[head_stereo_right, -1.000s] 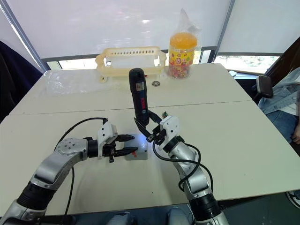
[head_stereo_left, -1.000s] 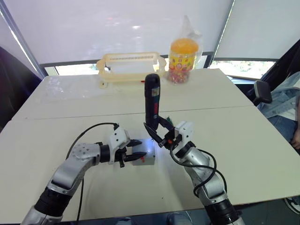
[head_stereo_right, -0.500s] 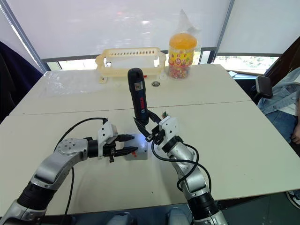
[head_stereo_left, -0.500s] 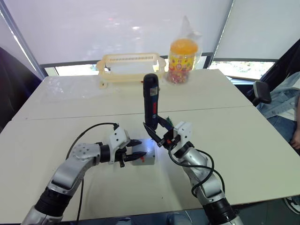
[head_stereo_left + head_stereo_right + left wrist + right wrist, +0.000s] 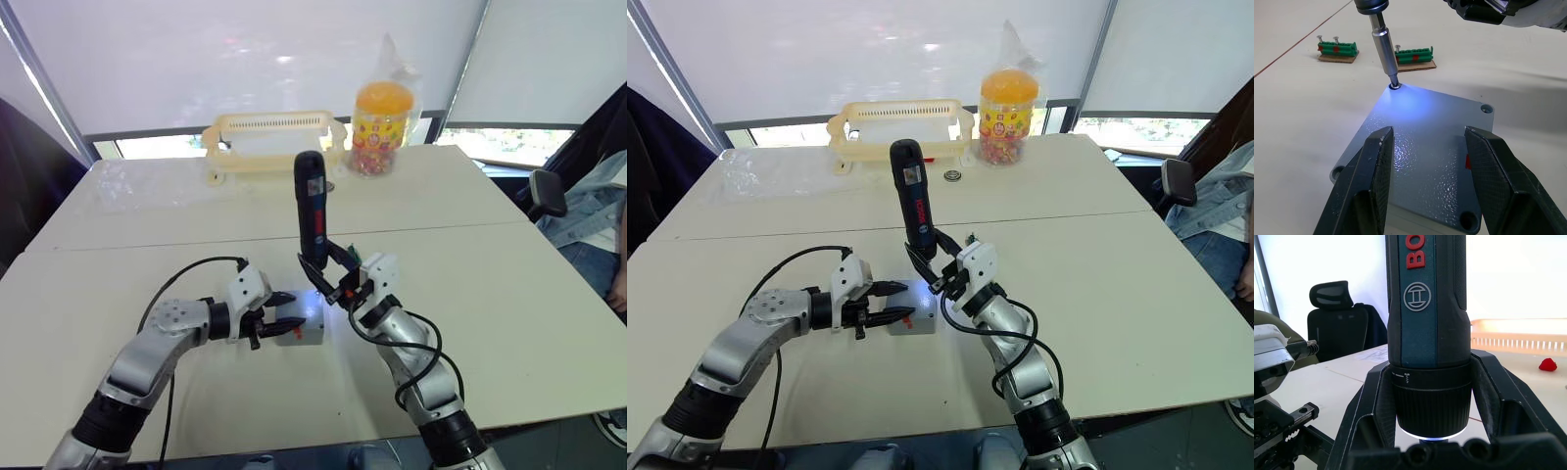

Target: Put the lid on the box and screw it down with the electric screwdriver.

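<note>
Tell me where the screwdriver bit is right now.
In the left wrist view, the bit sits in a corner screw hole of the lid, beyond the left gripper.

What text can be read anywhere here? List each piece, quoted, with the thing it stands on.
"BO": red letters, cut off by the frame edge, on the long black cylindrical electric screwdriver.
A round emblem, an H shape inside a circle, sits below those letters on the same tool.
Label on the orange-lidded clear plastic jar: too small to read.
</note>
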{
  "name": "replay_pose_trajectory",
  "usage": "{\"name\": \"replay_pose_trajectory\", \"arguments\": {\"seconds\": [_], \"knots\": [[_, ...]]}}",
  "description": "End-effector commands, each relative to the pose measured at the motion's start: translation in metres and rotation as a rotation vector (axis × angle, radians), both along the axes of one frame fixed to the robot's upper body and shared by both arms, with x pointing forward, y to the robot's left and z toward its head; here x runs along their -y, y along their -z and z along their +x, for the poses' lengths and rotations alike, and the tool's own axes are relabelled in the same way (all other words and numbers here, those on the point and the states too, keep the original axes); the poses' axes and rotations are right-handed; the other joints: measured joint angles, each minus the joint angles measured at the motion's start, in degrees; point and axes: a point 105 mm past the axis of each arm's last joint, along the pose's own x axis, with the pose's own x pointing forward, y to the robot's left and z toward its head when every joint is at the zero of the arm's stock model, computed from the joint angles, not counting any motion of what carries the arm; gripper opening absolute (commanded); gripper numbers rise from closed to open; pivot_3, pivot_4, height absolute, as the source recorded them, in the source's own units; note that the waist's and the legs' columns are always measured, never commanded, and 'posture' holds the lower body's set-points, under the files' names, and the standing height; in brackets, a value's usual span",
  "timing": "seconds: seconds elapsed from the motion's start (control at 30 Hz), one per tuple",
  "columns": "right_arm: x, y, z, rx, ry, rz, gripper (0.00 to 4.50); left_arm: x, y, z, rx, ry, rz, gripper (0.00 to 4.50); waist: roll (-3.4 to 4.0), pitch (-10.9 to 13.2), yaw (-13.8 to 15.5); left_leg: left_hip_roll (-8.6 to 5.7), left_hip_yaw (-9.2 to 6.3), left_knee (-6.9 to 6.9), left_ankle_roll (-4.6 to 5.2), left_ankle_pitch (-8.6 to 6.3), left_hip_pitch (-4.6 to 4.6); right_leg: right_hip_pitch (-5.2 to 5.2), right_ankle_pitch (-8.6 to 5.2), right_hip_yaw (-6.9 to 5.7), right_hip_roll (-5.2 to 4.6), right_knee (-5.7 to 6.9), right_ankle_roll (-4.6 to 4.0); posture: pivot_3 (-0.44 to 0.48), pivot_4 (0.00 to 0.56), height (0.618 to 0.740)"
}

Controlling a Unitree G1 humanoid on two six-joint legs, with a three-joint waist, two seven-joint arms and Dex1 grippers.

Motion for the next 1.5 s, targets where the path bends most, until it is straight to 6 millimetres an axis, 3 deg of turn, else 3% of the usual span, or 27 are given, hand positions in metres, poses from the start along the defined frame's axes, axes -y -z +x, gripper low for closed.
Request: {"name": "replay_pose_trajectory", "arguments": {"seconds": [0.03, 0.57, 0.67, 0.9, 1.23, 1.5], "knots": [[0.015, 0.087, 0.000, -0.294, 0.058, -0.157, 1.78, -0.007, 0.006, -0.001, -0.020, -0.020, 0.034, 2.32, 0.01, -0.02, 0.00, 0.00, 0.00, 0.00, 0.00, 0.00, 0.00, 0.00, 0.00, 0.00, 0.00, 0.00, 0.00, 0.000, 0.150, 0.740], [0.023, 0.089, -0.004, -0.301, 0.079, -0.148, 1.78, -0.008, 0.006, 0.001, -0.017, -0.020, 0.041, 2.32, 0.12, -0.37, 0.15, 0.00, -0.03, -0.02, -0.01, -0.01, 0.03, 0.05, -0.02, 0.00, -0.02, -0.04, -0.01, 0.000, 0.150, 0.740], [0.024, 0.063, 0.004, -0.237, 0.106, -0.075, 1.78, -0.008, 0.007, 0.003, -0.011, -0.019, 0.048, 2.32, 0.14, -0.36, 0.17, 0.00, -0.06, -0.02, -0.01, -0.01, 0.02, 0.05, -0.02, -0.01, -0.02, -0.04, -0.02, 0.000, 0.150, 0.740], [0.023, 0.024, 0.001, -0.165, 0.109, 0.011, 1.78, -0.003, 0.010, 0.009, 0.007, -0.006, 0.067, 2.32, 0.39, -0.18, 0.41, -0.03, -0.21, 0.04, 0.00, 0.00, -0.28, -0.13, -0.02, -0.15, -0.03, -0.05, -0.02, 0.000, 0.150, 0.740], [0.017, 0.034, 0.001, -0.197, 0.116, 0.001, 1.78, 0.007, 0.008, 0.011, 0.010, 0.043, 0.052, 2.32, 0.52, -0.04, 0.20, -0.04, -0.22, -0.03, 0.00, 0.01, -0.34, -0.21, -0.02, -0.21, -0.01, -0.06, -0.01, 0.000, 0.150, 0.740], [0.003, 0.025, 0.003, -0.167, 0.084, 0.017, 1.78, 0.008, 0.011, 0.009, 0.000, 0.044, 0.051, 2.32, 0.53, -0.04, 0.06, -0.03, -0.23, -0.04, 0.00, 0.01, -0.32, -0.20, -0.02, -0.21, 0.02, -0.04, -0.02, 0.000, 0.150, 0.740]]}}
